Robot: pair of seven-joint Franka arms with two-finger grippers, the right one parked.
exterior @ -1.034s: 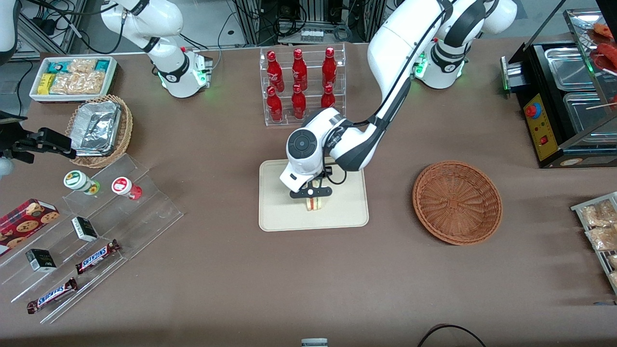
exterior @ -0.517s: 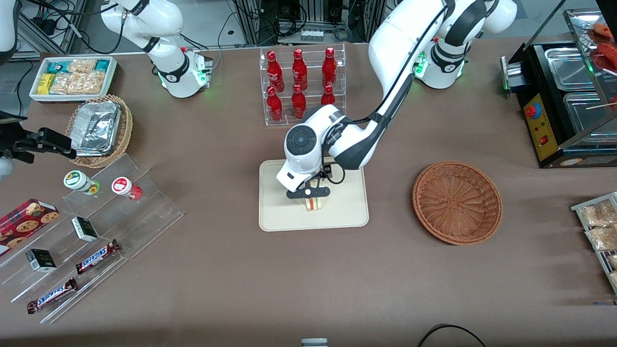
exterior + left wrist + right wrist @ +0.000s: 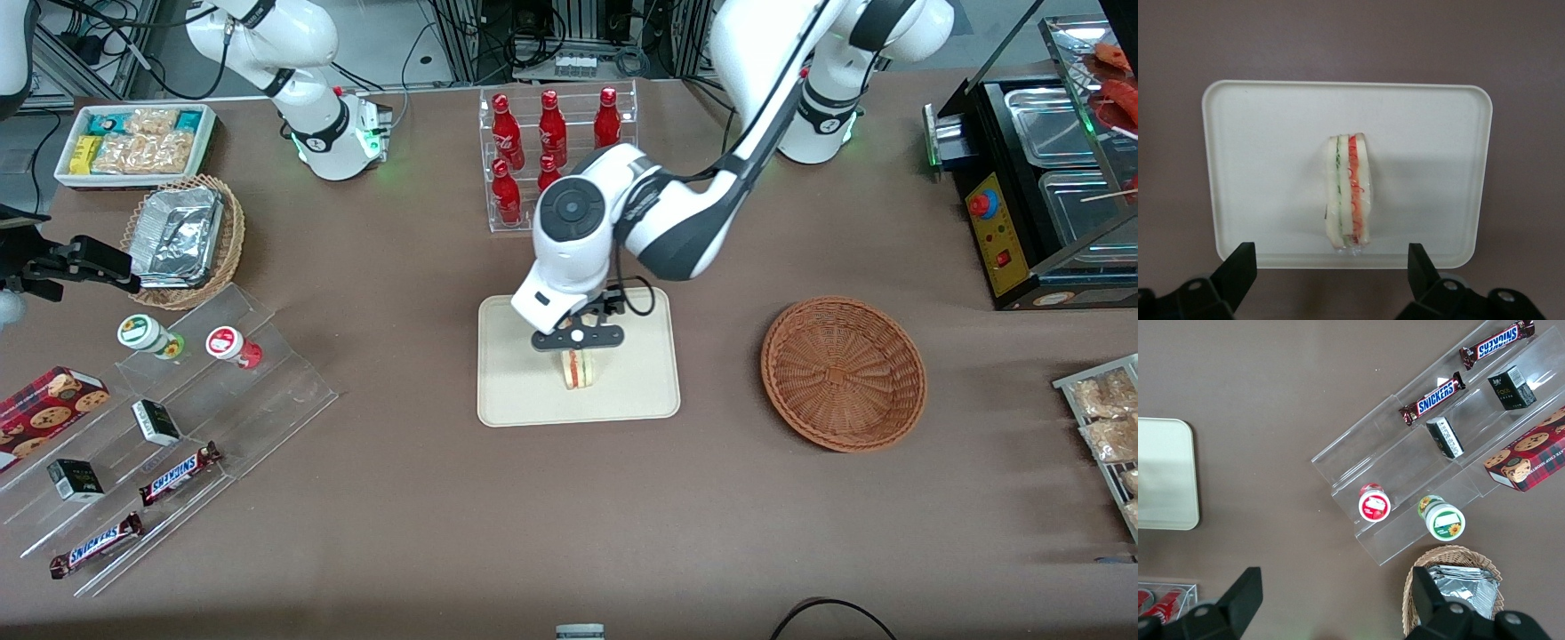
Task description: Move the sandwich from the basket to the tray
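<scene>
Sandwich [image 3: 1349, 193] stands on the tray [image 3: 1258, 133], gripper [image 3: 1331, 277] spread wide above it: lift straight up, don't clip it.

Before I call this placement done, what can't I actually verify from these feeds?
- Front view: the end of the sandwich farther from the camera is covered by the gripper, open above it.
- Front view: part of the tray is hidden under the arm.
- Left wrist view: the basket is out of frame.
- Right wrist view: only an end of the tray shows; the sandwich is cut off.
</scene>
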